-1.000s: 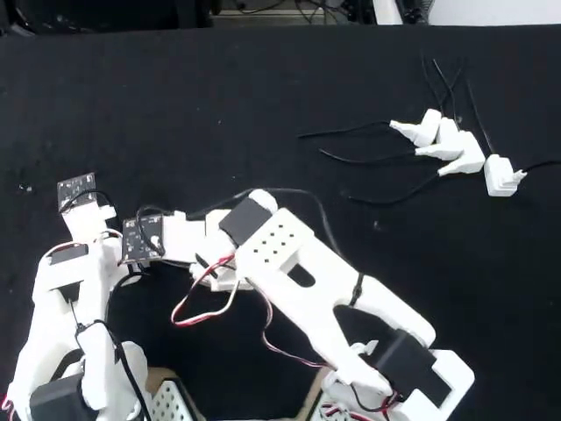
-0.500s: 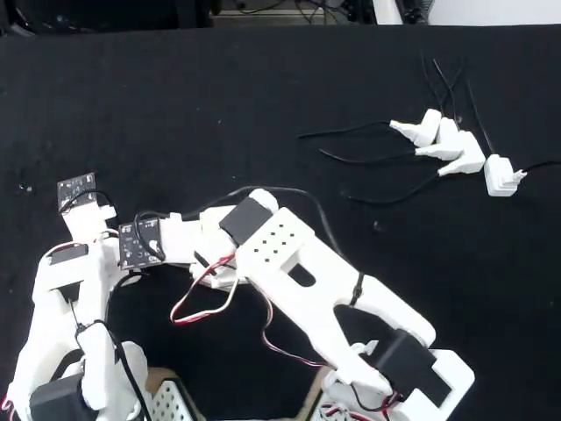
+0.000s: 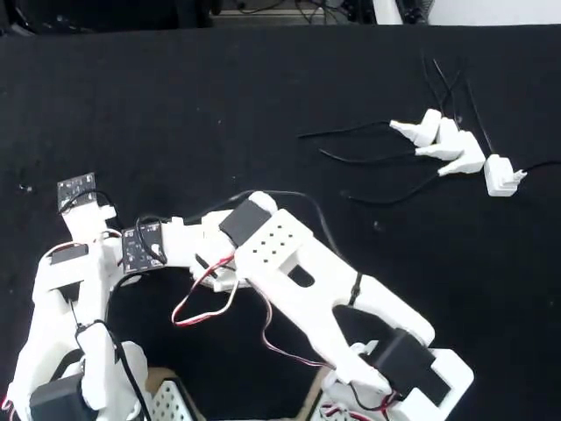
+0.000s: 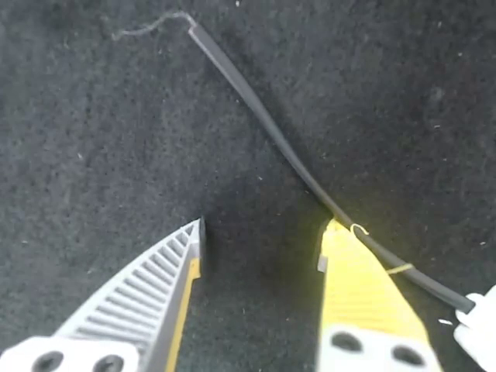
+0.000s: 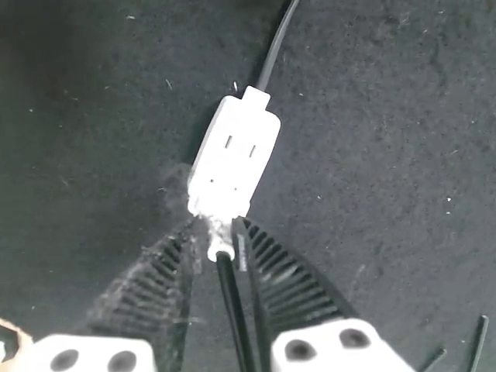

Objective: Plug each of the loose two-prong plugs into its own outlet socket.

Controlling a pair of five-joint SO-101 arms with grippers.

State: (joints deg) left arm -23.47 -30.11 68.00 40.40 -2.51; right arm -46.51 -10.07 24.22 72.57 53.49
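Note:
In the right wrist view my right gripper [image 5: 217,230] is shut on a small white plug [image 5: 219,248] whose black cord [image 5: 235,318] runs back between the fingers. The plug touches the near end of a white outlet block [image 5: 232,155] lying flat on the black cloth, with slot pairs on its top face. I cannot tell whether the prongs are inside. My left gripper [image 4: 260,236] stands open just above the cloth, and a thin black cord [image 4: 260,120] runs past its yellow finger [image 4: 364,294]. In the high view, several loose white plugs [image 3: 443,140] lie at the far right.
A white block [image 3: 501,175] with a cord sits beside the loose plugs, whose black cords [image 3: 377,158] trail left over the cloth. Both arms [image 3: 298,272] crowd the near left, their wrists almost touching. The table's black cloth [image 3: 219,105] covers the whole surface.
The right arm's wrist has not moved. The left arm and the loose plugs have stayed put.

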